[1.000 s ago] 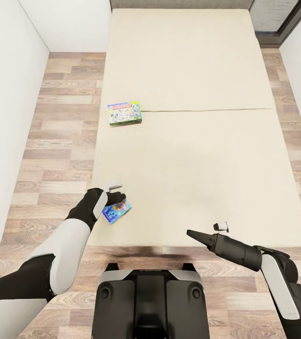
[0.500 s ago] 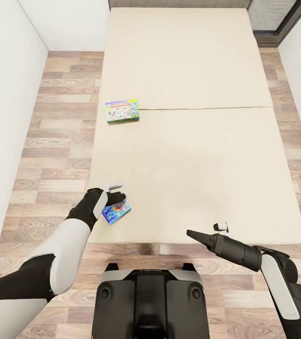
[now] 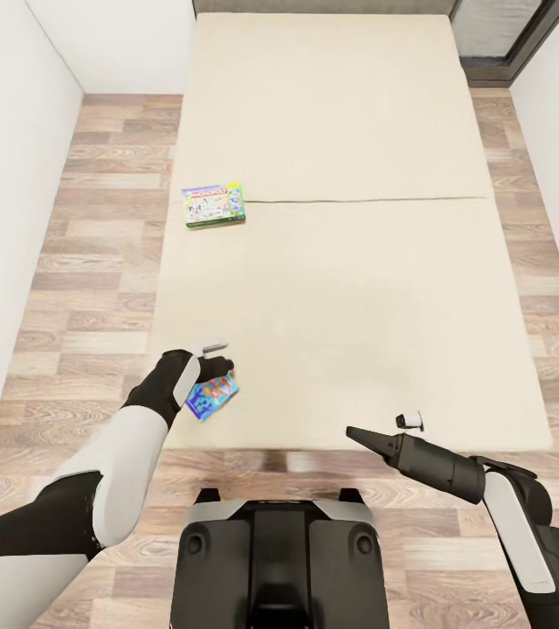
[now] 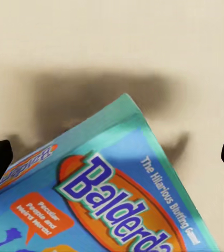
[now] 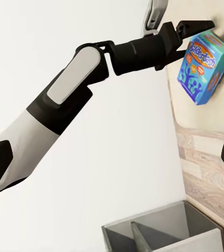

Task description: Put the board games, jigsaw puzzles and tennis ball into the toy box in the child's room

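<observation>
Head view looks down on the bed, its plain beige mattress running away from me between strips of wood-plank floor and white walls. My left pincer is down at the near left corner of the mattress, closed on a blue board game that sticks out below and to the right of my black wrist. The wrist's pale camera housing shows above the box and a dark finger lies against its top edge. From my left wrist view the box is tilted, its teal edge uppermost and its blue face lettered "Balderda…" in purple-blue on an orange oval, with its shadow falling on the mattress behind it. My right wrist view shows my left arm from the side: the box hangs from the left pincer, held by its upper edge and lifted off the mattress.

A second board game, white with a green edge and a red logo, lies flat on the left side of the bed farther up, well apart from the held one, just beside the seam across the mattress.

My right pincer hovers over the near edge of the bed, toward the right, with nothing in it; its two black fingers stand spread apart. A grey divided bin shows low in my right wrist view.
</observation>
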Tool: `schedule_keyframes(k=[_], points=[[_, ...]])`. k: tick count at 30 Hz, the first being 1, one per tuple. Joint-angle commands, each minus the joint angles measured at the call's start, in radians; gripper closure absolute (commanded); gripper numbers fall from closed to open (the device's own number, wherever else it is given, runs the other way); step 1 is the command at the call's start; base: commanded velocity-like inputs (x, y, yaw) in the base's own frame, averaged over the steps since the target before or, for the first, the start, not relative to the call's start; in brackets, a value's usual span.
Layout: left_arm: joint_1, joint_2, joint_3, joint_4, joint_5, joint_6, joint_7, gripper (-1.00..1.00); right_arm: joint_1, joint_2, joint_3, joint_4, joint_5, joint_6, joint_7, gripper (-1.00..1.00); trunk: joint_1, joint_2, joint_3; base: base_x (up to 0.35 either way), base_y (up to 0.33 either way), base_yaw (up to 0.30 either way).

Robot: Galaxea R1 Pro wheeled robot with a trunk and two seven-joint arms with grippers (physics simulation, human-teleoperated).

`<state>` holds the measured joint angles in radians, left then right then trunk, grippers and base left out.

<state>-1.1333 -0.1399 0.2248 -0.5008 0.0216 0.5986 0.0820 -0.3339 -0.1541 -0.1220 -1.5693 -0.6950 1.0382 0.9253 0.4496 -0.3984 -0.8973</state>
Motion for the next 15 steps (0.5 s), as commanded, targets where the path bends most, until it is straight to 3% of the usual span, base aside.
schedule_keyframes(k=[1,6,15], points=[[0.000,-0.001,0.005,-0.001,0.003,0.002,0.004,-1.00,0.000,0.001,-0.001,0.000,0.003,0.003,0.005,-1.00,0.000,-0.002,-0.001,-0.121,-0.179,0.000],[0.000,-0.001,0.005,-0.001,0.003,-0.023,0.004,-1.00,0.000,0.009,-0.001,0.000,0.003,0.003,0.005,-1.00,0.000,-0.002,-0.001,-0.090,-0.168,0.000],[0.000,-0.001,0.005,0.002,0.003,-0.029,0.004,-1.00,-0.001,0.010,-0.001,0.000,0.003,0.003,0.005,-1.00,0.000,-0.002,-0.001,-0.074,-0.051,0.000]])
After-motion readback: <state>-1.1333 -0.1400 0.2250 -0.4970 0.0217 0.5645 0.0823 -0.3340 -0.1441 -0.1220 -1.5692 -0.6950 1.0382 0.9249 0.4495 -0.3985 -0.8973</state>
